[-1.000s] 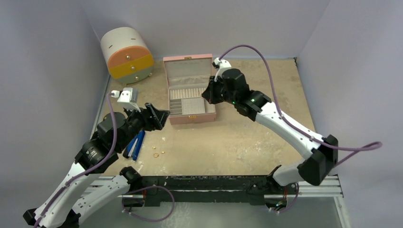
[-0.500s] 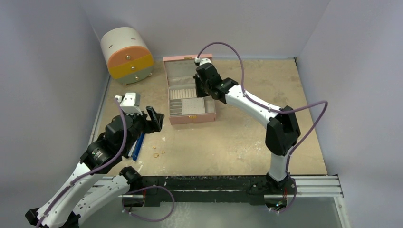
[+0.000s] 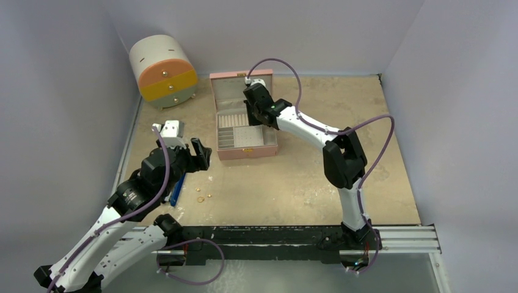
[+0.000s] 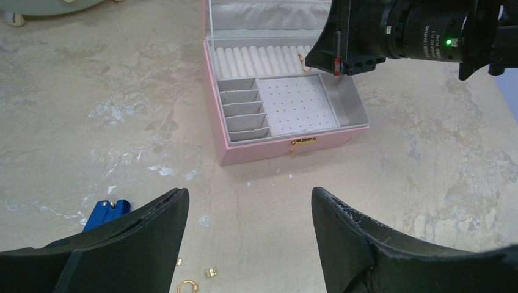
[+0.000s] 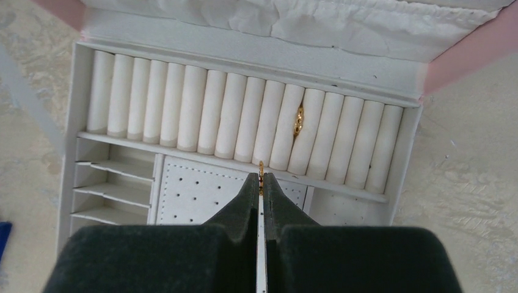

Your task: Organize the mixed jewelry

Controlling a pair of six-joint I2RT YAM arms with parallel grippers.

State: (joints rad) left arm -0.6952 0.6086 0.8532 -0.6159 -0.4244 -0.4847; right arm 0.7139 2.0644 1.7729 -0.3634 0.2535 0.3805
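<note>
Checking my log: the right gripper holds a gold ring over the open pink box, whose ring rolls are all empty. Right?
Not quite: the ring rolls are not all empty. The right wrist view shows a seated ring wedged between two of them. The rest stands: the right gripper is shut on the held ring over the open pink box.

Lab booth: blank walls [image 3: 58, 91] and mounting rail [image 3: 403, 246]
</note>
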